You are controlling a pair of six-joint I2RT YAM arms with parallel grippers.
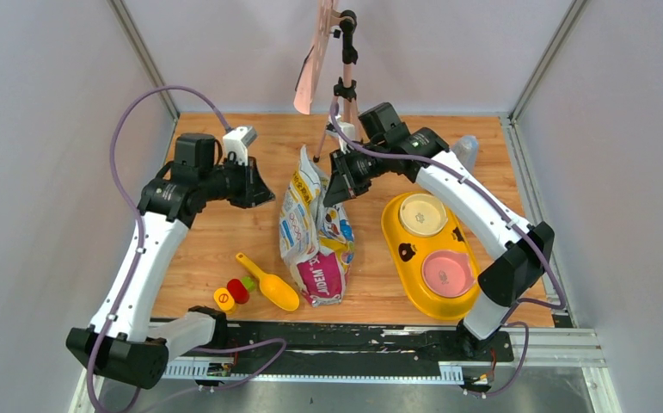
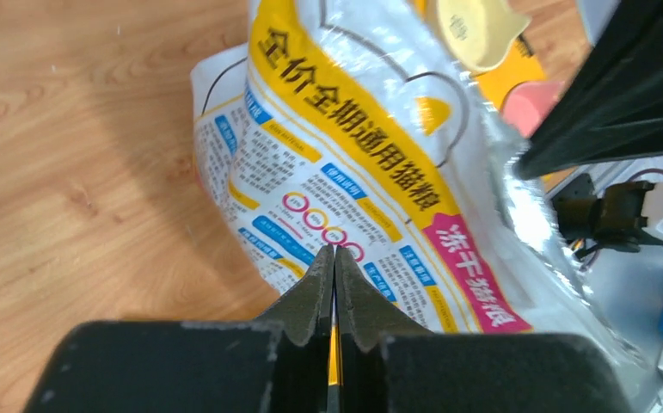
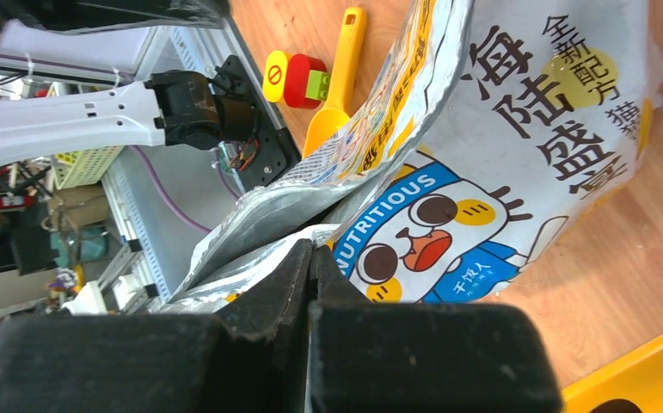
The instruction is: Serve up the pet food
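Two shut: left hand (image 2: pixel 334 252) by bag (image 1: pixel 315 237) (mouth far, lengthwise), right hand (image 3: pixel 310 247) pinching it.

I operate inside a robotics lab test cell. Indicators: plain white walls (image 1: pixel 44 129) framed by aluminium posts (image 1: pixel 143 56), a wooden tabletop (image 1: pixel 224 241), a slotted aluminium rail (image 1: pixel 560 344) at its near edge, a tripod (image 1: pixel 345 86), and stored clutter (image 3: pixel 18 232) beyond the bench.

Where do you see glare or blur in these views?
Top external: evenly lit, sharp, only faint shadows on the table. Left wrist: white glare at the right edge of the bag, left pincer slightly soft up close. Right wrist: silver lining shines, right pincer dark and blurred.
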